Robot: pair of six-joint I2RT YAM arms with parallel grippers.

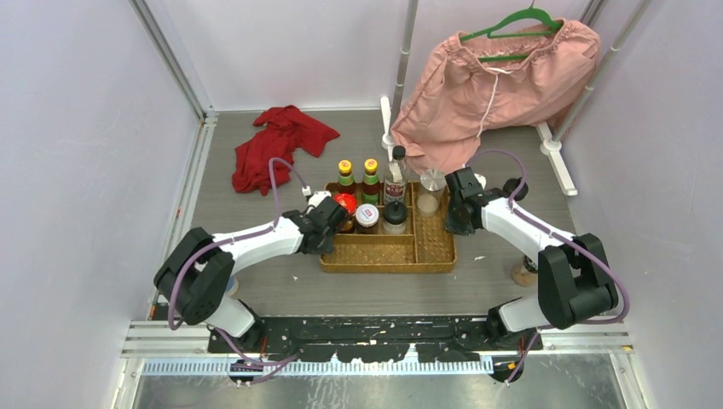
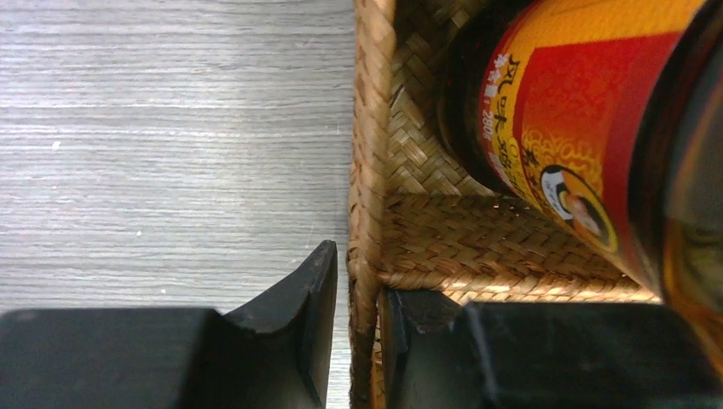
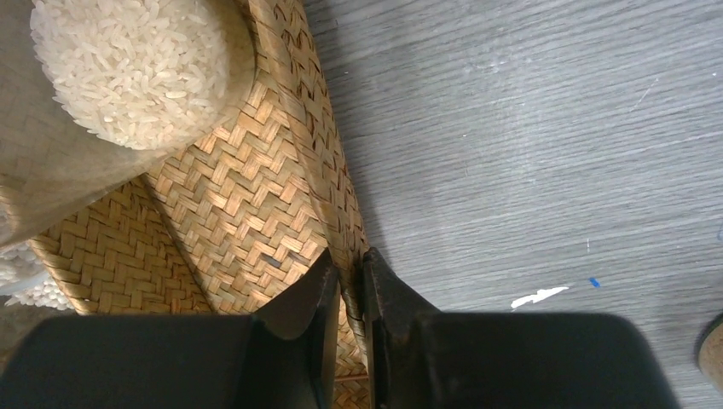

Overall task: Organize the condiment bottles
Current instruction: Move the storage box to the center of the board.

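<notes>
Your left gripper (image 2: 360,274) straddles the left wall of the wicker tray (image 1: 384,253). One finger is outside over the table (image 2: 128,128), and the other is inside a near compartment, against the weave. A sliver of table shows between the outer finger and the wall, so you cannot tell whether it is pinching or only set around it. Just beyond the inner finger, past a woven divider, stands the red-lidded jar (image 2: 563,128) with its red and yellow label.

Your right gripper (image 3: 348,256) is clenched on the tray's right wall, with its fingers pressed to the weave from both sides. Just inside that wall, in the right-hand compartment, stands the silver-lidded jar (image 3: 128,77), with white rice showing through its glass.

From above, the far row of the tray holds, left to right, a pair of yellow-capped sauces (image 1: 344,182), then the tall clear bottle (image 1: 396,181) with a black cap, all upright. One row nearer, the red-lidded jar sits at the left beside your left gripper. The white-lidded jar (image 1: 367,216) is to its right, and the black-lidded jar (image 1: 394,215) is right of that.

Beyond the tray, a red cloth (image 1: 281,145) lies crumpled on the far left of the table. Pink shorts (image 1: 499,81) hang from a green hanger (image 1: 520,19) at the far right.
</notes>
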